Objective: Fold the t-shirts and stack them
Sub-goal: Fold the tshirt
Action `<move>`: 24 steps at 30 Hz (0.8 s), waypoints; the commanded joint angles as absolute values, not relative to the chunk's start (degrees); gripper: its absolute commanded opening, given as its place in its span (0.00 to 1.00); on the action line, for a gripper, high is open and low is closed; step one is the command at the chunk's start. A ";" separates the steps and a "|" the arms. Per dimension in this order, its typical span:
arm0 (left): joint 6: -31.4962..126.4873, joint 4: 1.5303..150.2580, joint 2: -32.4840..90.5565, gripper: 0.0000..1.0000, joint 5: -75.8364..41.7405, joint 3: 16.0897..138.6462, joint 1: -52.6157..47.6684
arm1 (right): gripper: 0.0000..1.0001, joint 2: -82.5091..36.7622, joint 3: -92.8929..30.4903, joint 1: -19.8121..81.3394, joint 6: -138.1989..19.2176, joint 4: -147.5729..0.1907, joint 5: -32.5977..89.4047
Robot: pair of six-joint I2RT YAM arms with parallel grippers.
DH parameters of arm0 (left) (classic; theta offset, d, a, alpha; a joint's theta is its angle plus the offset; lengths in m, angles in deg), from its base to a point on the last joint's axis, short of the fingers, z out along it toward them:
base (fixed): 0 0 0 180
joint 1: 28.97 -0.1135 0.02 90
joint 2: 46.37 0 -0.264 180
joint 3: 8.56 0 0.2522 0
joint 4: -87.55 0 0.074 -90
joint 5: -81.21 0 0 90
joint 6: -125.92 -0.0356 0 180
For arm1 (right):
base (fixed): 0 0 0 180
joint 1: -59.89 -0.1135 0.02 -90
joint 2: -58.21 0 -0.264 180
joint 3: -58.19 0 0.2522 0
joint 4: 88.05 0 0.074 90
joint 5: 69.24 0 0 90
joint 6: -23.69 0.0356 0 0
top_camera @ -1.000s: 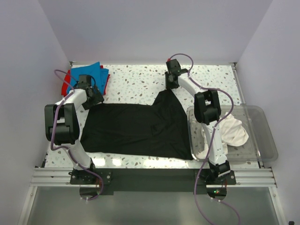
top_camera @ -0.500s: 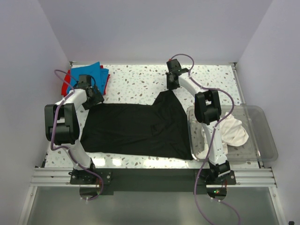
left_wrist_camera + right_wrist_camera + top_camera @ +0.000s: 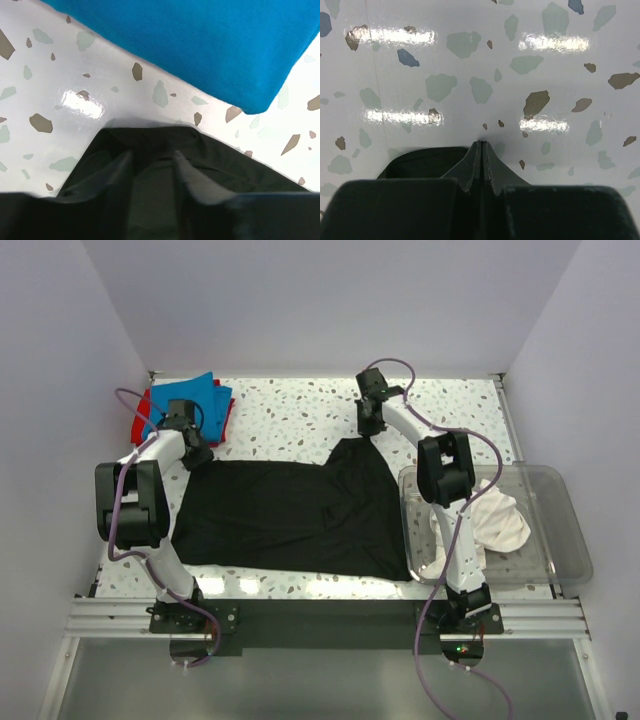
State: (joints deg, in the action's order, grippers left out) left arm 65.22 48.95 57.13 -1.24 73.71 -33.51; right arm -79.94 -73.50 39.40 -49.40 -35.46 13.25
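A plain black t-shirt (image 3: 290, 515) lies spread flat on the speckled table. My left gripper (image 3: 197, 452) is at its far left corner. In the left wrist view this gripper (image 3: 152, 155) has its fingers apart over the black cloth (image 3: 220, 160). My right gripper (image 3: 368, 430) is at the shirt's far right corner, which is drawn up to a point. In the right wrist view it (image 3: 481, 143) is shut, with black cloth (image 3: 420, 160) at its base. A folded blue t-shirt (image 3: 195, 398) (image 3: 200, 45) lies on a red one (image 3: 140, 426) at the far left.
A clear plastic bin (image 3: 560, 500) stands at the right edge of the table with a crumpled white t-shirt (image 3: 500, 520) in it. The right arm's lower links pass in front of the bin. White walls close in the table on three sides.
My right gripper has moved slightly toward me, taking the shirt's point with it. My left gripper has shifted a little at the shirt's far left corner.
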 commanded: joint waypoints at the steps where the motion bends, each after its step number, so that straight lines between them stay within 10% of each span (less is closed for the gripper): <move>1: 64.66 49.80 55.50 0.34 0.18 72.88 -34.07 | 0.00 -76.97 -71.85 39.41 -48.81 -32.63 14.17; 6: 64.48 49.53 55.32 0.00 -0.26 72.70 -34.07 | 0.00 -76.00 -71.15 39.41 -48.82 -32.63 14.00; 24: 55.08 46.90 49.96 0.00 -7.11 73.93 -39.78 | 0.00 -55.19 -57.62 39.41 -50.92 -35.71 15.13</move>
State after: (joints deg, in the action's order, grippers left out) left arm 58.35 48.38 52.94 -4.40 72.81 -39.08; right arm -61.56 -60.21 39.40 -49.75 -35.06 13.87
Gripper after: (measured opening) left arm 0.018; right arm 0.011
